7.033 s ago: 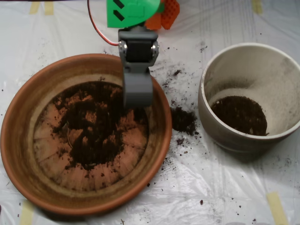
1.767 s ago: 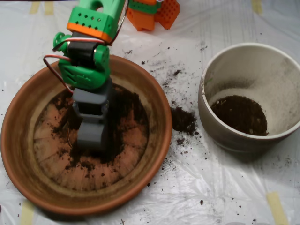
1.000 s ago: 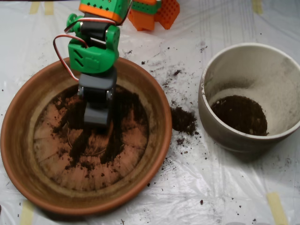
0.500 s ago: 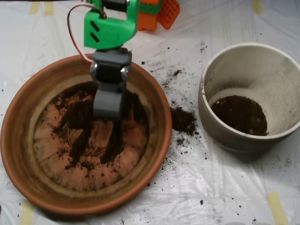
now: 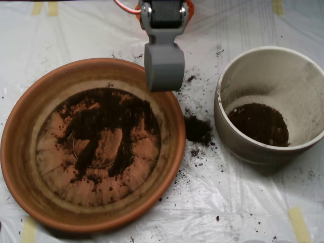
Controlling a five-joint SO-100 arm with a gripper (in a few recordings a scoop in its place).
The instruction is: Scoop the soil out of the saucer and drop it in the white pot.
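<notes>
The scoop (image 5: 164, 66), seemingly pressed shut, is hanging over the saucer (image 5: 23, 131)'s far rim, risking dribbling soil (image 5: 109, 129) short of the white pot (image 5: 304, 91).

A crinkled, glossy white plastic sheet (image 5: 238, 202) covers the table. Yellowish tape strips (image 5: 299, 225) hold it near the edges. Bright light glares off its folds.

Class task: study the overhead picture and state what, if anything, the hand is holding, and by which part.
It cannot be told: the grey hand hangs above the saucer rim, its inside hidden from above.
</notes>
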